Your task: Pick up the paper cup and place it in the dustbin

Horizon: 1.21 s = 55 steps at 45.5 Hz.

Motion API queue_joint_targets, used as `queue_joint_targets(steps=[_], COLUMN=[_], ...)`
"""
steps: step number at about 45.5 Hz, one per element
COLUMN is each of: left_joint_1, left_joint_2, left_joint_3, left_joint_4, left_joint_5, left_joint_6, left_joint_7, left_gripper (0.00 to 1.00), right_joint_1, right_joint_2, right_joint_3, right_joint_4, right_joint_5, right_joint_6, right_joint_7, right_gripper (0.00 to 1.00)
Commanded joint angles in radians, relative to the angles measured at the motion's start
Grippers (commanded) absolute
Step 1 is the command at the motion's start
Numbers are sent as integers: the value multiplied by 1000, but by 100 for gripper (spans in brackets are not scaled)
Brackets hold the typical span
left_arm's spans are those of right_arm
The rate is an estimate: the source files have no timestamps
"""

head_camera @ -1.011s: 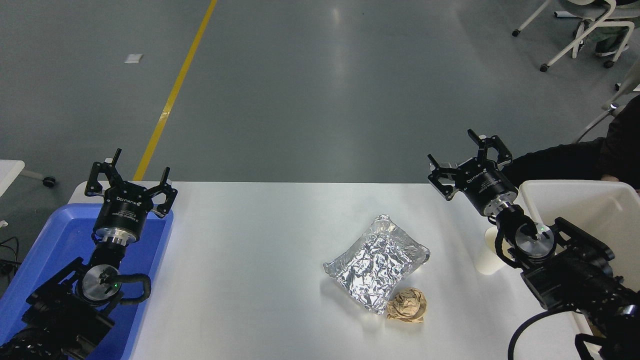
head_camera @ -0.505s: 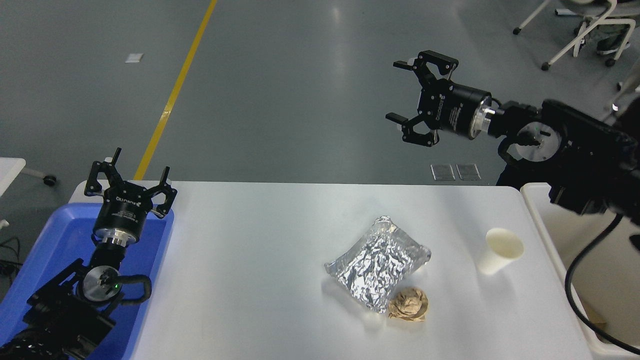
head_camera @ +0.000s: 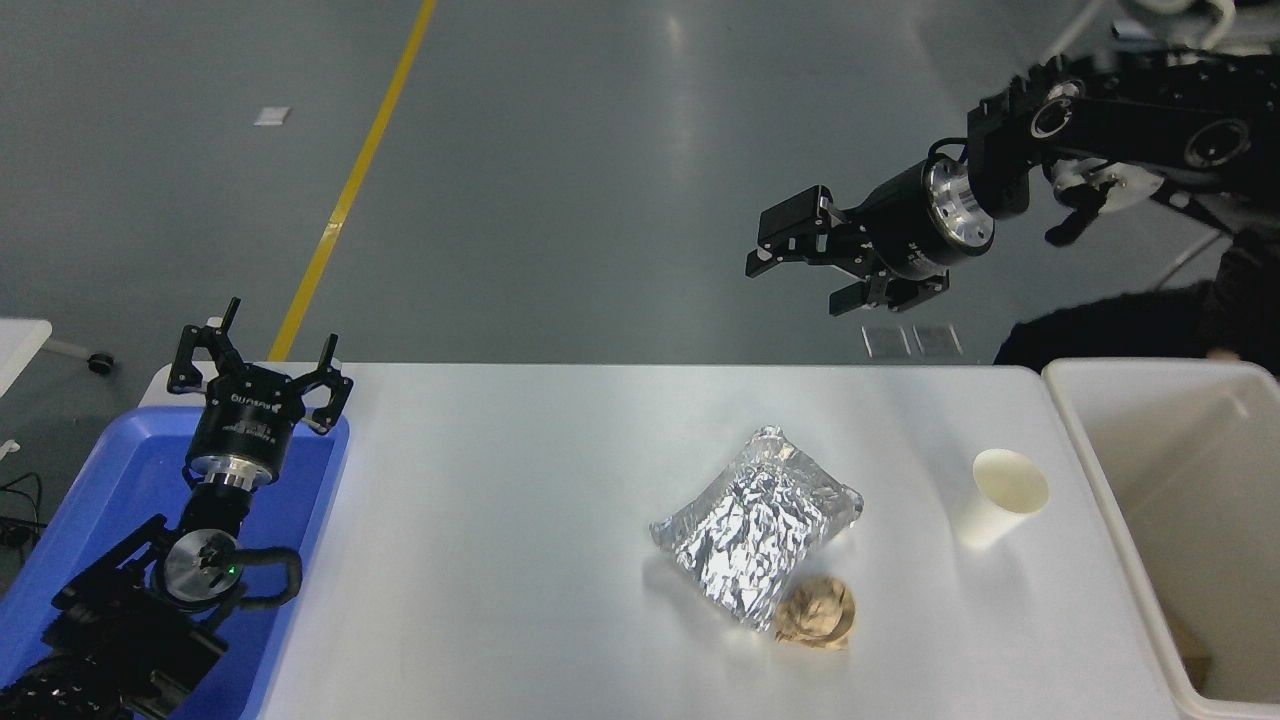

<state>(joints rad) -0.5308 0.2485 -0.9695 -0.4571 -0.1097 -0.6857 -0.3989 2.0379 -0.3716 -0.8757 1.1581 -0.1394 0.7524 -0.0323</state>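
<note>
**Cup upright on the table, right arm raised clear**

At the lower left, the left gripper (head_camera: 262, 352) hangs over the blue tray (head_camera: 110, 470), its fingers spread with nothing between them; white lettering runs across its black body, too small and turned to read with certainty. The white table (head_camera: 500, 560) carries, right of centre, a crinkled foil packet (head_camera: 755, 522) with a crumpled brown paper ball (head_camera: 817, 613) touching its near corner. Further right, well apart from both, the paper cup (head_camera: 1003, 497) stands upright, unmarked, near the table's right edge. Above and beyond the table's far edge, the right gripper (head_camera: 795, 270) points left in the air, its fingers apart and empty. Just beside the table's right edge sits the dustbin (head_camera: 1100, 470), off-white and plain.
</note>
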Motion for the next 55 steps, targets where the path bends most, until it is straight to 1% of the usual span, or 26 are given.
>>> queue_joint_targets(steps=[1, 7, 12, 19, 36, 42, 44, 47, 50, 54, 55], left_joint_1=[0, 0, 0, 2, 2, 2, 2, 2, 2, 2, 2], left_joint_2=[0, 0, 0, 0, 0, 0, 0, 0, 0, 0, 0], left_joint_3=[0, 0, -2, -2, -3, -2, -2, -2, -2, -2, -2], left_joint_4=[0, 0, 0, 0, 0, 0, 0, 0, 0, 0, 0], left_joint_5=[-1, 1, 1, 1, 1, 1, -1, -1, -1, -1, -1], left_joint_6=[0, 0, 0, 0, 0, 0, 0, 0, 0, 0, 0], left_joint_7=[0, 0, 0, 0, 0, 0, 0, 0, 0, -1, 0], left_gripper=[100, 100, 100, 100, 100, 100, 100, 100, 100, 100, 100], right_joint_1=[324, 455, 528, 550, 528, 473, 447, 413, 372, 309, 276], right_joint_2=[-4, 10, 36, 59, 76, 71, 66, 48, 17, -32, -56], right_joint_3=[-245, -327, -351, -351, -356, -355, -355, -356, -356, -358, -364], right_joint_4=[277, 376, 425, 439, 440, 430, 425, 411, 397, 359, 339], right_joint_5=[6, 98, 119, 155, 159, 135, 118, 54, -52, -192, -245], right_joint_6=[33, 33, 33, 33, 33, 33, 33, 33, 28, -22, -39], right_joint_7=[0, 0, 0, 0, 0, 0, 0, 0, 2, 3, 5], right_gripper=[100, 100, 100, 100, 100, 100, 100, 100, 100, 100, 100])
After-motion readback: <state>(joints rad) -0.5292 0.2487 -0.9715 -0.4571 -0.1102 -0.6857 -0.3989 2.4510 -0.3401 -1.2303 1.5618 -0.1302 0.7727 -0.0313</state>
